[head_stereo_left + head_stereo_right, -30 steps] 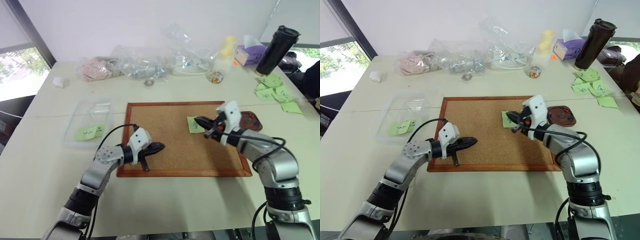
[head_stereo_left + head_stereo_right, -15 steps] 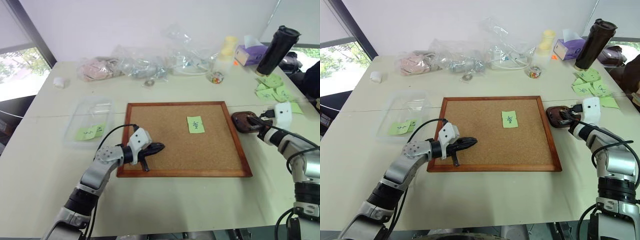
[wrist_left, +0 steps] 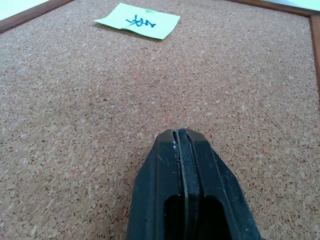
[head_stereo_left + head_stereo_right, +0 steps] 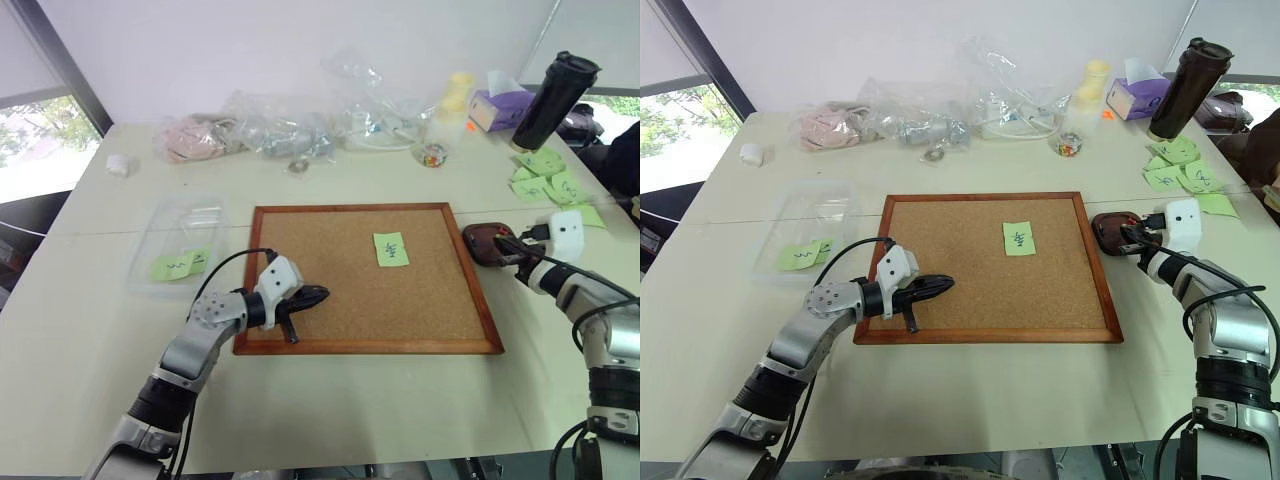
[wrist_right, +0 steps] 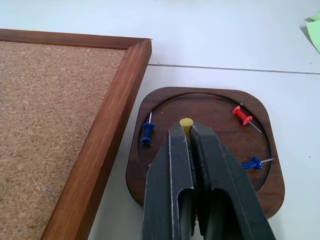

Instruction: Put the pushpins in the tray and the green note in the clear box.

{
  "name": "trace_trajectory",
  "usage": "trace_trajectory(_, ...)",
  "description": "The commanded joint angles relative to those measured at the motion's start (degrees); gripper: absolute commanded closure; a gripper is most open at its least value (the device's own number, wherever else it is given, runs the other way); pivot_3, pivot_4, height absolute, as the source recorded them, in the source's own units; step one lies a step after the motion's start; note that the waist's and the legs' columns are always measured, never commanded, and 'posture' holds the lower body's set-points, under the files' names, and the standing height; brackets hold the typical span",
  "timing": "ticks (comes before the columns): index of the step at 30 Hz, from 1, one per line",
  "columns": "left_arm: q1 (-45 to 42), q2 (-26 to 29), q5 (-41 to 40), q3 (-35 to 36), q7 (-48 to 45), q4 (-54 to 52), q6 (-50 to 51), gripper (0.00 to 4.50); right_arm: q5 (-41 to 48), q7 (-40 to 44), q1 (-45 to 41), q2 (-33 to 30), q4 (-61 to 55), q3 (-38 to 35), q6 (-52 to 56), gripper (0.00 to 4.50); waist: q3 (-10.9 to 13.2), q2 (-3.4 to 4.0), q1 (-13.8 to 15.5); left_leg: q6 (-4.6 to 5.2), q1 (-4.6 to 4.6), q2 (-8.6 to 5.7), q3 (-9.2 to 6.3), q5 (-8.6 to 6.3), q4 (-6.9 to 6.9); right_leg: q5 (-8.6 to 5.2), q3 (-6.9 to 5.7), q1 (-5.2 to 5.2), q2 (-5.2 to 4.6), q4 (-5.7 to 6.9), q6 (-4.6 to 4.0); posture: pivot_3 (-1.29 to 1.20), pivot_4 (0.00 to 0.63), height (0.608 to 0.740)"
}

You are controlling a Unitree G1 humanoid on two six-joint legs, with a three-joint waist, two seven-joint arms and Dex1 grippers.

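While the right gripper (image 4: 503,243) reaches over the tray (image 4: 482,243), which sits on the bench (image 4: 330,400) just past the right edge of the corkboard (image 4: 368,345), its jaws are clenched on a yellow pushpin. From the head views, the left gripper (image 4: 320,295) rests low over the near left corner of the corkboard with its jaws pressed together and nothing between them. The green note (image 4: 391,249) lies flat on the cork, well ahead of the left jaws and to their right, between the two grippers. The clear box (image 4: 178,247) stands on the bench off the corkboard's left edge, with two more green notes (image 4: 181,264) inside it.

Seen from the left wrist, the black fingers (image 3: 170,200) meet in a thin seam above bare cork, and the green note, with its blue scribble, lies far beyond their tips.

Seen from the right wrist, the yellow pushpin (image 5: 186,125) is pinched at the tips of the jaws, directly over the tray's middle. A blue pushpin (image 5: 147,134) lies in the tray on the corkboard side of the jaws; a red pushpin (image 5: 242,115) and another blue pushpin (image 5: 253,163) lie on the other side.
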Motion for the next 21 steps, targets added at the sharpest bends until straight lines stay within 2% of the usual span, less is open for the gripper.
trace_trajectory(1,1.6,0.9,1.1,-1.1,-0.4,1.3,1.8,4.5,-1.0,-1.7,-0.3,0.2,0.8,-0.8,-1.7,4.46,0.0,0.0,0.0,0.0,0.0,0.0,0.0,0.0,0.0,0.0,0.0,0.0,0.0,0.0,0.0,0.0,0.15,0.74)
trace_trajectory(21,1.4,0.9,1.1,-1.0,-0.3,1.1,2.3,4.5,0.6,-0.9,-0.9,0.9,-0.9,0.1,0.4,4.46,0.0,0.01,0.0,0.0,-0.01,0.0,0.0,0.0,0.0,0.0,0.0,-0.01,0.0,0.0,0.0,0.0,0.15,0.74)
